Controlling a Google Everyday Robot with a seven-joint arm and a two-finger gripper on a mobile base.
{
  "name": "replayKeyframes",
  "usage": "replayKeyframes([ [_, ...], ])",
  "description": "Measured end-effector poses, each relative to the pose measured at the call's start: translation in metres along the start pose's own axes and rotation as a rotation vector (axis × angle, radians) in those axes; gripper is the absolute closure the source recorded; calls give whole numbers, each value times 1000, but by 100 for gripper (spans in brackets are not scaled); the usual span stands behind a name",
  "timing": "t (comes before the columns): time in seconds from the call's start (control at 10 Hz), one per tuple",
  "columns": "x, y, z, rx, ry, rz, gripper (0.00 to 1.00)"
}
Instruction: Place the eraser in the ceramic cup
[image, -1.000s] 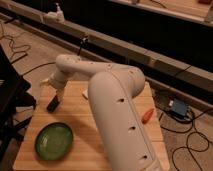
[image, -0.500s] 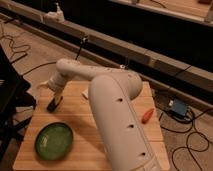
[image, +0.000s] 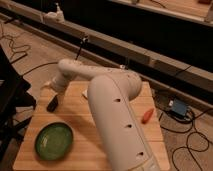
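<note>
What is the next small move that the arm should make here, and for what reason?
Probably a short move down toward the eraser. The gripper hangs low near the left side of the wooden table, beyond the green plate. The black eraser shows clearly just below the gripper, but the ceramic cup does not, and the arm may hide it. Going down first would bring the open fingers to the eraser before any sideways travel.

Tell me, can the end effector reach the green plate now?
Probably yes: the end effector is over the table's left side, the green plate close by, only the eraser on the wood between them.
</note>
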Motion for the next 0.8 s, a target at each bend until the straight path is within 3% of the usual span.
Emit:
replayKeyframes([
  [0.2, -4, -2, 11, 4, 16, 23, 20],
  [0.6, -13, -5, 33, -42, 59, 73, 20],
  [0.8, -15, -14, 46, -43, 87, 95, 20],
])
